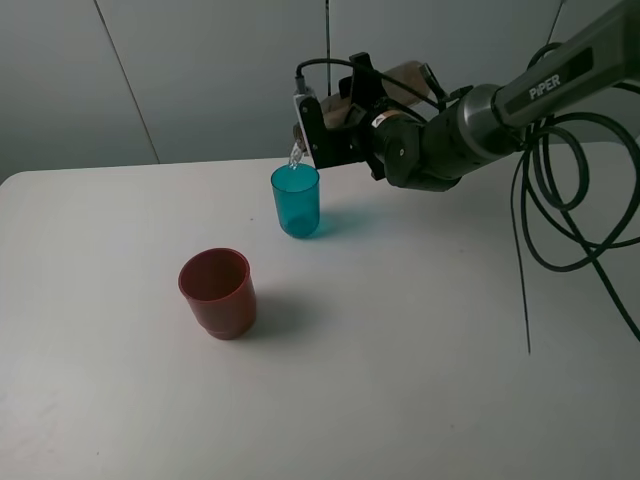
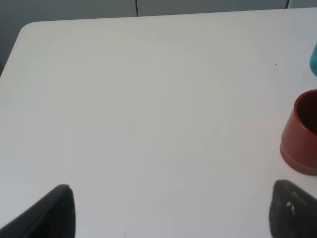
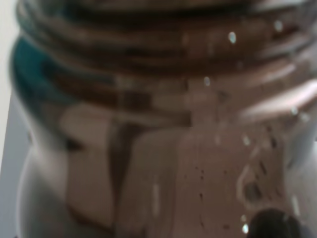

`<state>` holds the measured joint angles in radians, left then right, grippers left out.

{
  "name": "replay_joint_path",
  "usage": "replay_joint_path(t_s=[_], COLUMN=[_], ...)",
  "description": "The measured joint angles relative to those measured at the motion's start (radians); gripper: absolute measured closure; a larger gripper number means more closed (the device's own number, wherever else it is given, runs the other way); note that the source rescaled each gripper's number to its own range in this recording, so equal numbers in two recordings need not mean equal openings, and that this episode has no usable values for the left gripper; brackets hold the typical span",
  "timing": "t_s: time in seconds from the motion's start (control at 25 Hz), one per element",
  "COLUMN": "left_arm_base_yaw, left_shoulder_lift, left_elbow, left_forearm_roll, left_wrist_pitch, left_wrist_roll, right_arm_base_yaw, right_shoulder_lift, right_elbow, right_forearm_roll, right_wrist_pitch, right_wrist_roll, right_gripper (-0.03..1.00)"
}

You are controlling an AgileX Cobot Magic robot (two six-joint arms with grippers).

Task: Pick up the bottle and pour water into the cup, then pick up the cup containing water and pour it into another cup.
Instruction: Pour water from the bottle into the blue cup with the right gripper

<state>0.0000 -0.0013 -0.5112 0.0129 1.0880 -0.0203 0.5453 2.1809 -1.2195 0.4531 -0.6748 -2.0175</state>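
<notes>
My right gripper point(image 1: 335, 120) is shut on the smoky brown bottle point(image 1: 343, 112), which lies tipped almost level with its neck over the teal cup point(image 1: 296, 200). A thin stream of water point(image 1: 295, 158) falls from the neck into the cup. The bottle's ribbed wall point(image 3: 163, 124) fills the right wrist view, with a teal patch of the cup point(image 3: 29, 74) showing through it. The red-brown cup point(image 1: 217, 290) stands upright, in front and to the left of the teal cup. It also shows in the left wrist view point(image 2: 302, 134). My left gripper point(image 2: 173, 213) is open and empty above bare table.
The white table point(image 1: 400, 350) carries only the two cups. Black cables point(image 1: 560, 200) hang from the right arm over the table's right side. A grey wall stands behind the table's far edge.
</notes>
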Motion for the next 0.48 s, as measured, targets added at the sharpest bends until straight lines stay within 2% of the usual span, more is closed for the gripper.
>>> replay_joint_path(t_s=[0.48], left_arm_base_yaw=[0.0], left_shoulder_lift=[0.0], left_elbow=[0.0], left_forearm_roll=[0.0], left_wrist_pitch=[0.0], left_wrist_roll=[0.0], right_arm_base_yaw=[-0.002], right_shoulder_lift=[0.0], right_elbow=[-0.001], right_forearm_roll=[-0.018], right_wrist_pitch=[-0.01], right_wrist_roll=[-0.051], right_gripper=[0.96])
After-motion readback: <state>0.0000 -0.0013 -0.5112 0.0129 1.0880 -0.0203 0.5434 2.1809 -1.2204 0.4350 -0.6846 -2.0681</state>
